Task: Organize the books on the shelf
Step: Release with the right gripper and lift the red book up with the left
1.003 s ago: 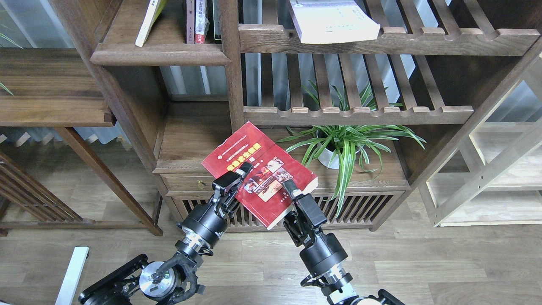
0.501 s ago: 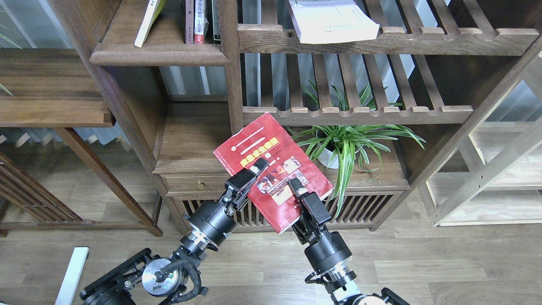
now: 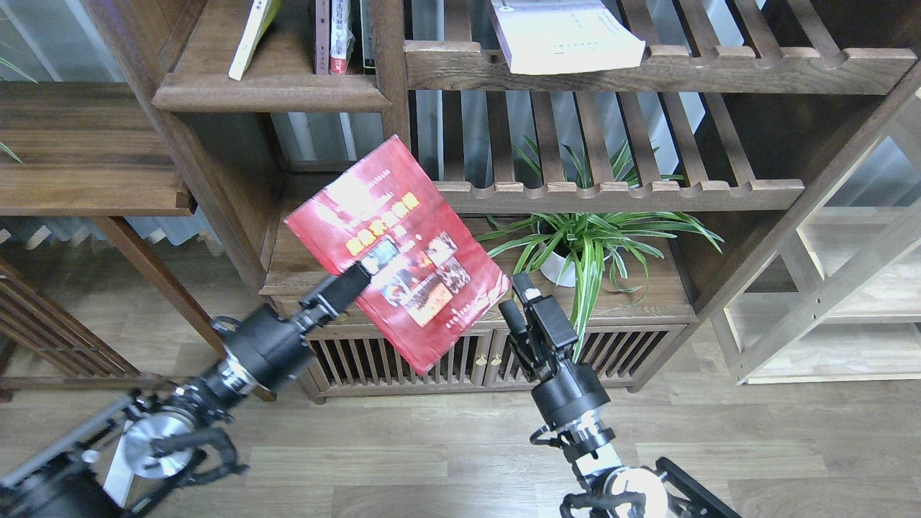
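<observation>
Gripping the red book [image 3: 399,248] along its lower left edge, the left gripper [image 3: 363,272] has its fingers clamped on the cover, the arm reaching in from the lower left of the frame. The book is held up in the air at centre frame, tilted, cover facing the camera, in front of the lower wooden cabinet [image 3: 316,237]. Its top corner overlaps the upright post of the bookcase. At upper left, the solid shelf [image 3: 270,90] carries a yellow-green book [image 3: 248,36] leaning over and a few upright spines [image 3: 338,36] against the post. Just right of the red book, the right gripper [image 3: 519,301] is apart from it, fingers spread and holding nothing. Behind it stands a potted plant [image 3: 586,244]. At upper right, a white book [image 3: 568,36] lies flat on a slatted rack [image 3: 719,65].
</observation>
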Available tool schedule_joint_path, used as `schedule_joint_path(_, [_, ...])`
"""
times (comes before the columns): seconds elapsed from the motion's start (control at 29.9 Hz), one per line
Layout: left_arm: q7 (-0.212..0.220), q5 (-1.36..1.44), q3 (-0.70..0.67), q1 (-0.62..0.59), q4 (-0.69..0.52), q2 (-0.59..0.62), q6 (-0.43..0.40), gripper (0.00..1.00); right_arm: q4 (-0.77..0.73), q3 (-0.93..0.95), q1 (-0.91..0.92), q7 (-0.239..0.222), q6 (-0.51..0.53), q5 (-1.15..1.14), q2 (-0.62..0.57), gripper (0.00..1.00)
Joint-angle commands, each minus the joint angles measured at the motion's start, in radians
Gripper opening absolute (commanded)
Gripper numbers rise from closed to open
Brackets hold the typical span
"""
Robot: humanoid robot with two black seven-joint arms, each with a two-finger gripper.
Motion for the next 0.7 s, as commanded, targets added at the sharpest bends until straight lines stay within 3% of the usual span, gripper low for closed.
schedule_joint_path(0.0, [0.033,0.001,-0.035,0.003,-0.038,0.078,0.0,0.0,-0.009,0.015,0.006,0.0,0.0,0.0,0.0,0.83])
schedule_joint_path(0.13, [0.067,0.014,-0.087,0.009,-0.072,0.177,0.0,0.0,-0.032,0.024,0.021,0.0,0.0,0.0,0.0,0.83])
schedule_joint_path(0.43, [0.081,0.08,-0.328,0.03,-0.215,0.354,0.0,0.0,-0.089,0.042,0.062,0.0,0.0,0.0,0.0,0.83])
schedule_joint_path(0.67, [0.197,0.081,-0.564,0.03,-0.227,0.351,0.0,0.0,-0.135,0.044,0.107,0.0,0.0,0.0,0.0,0.83])
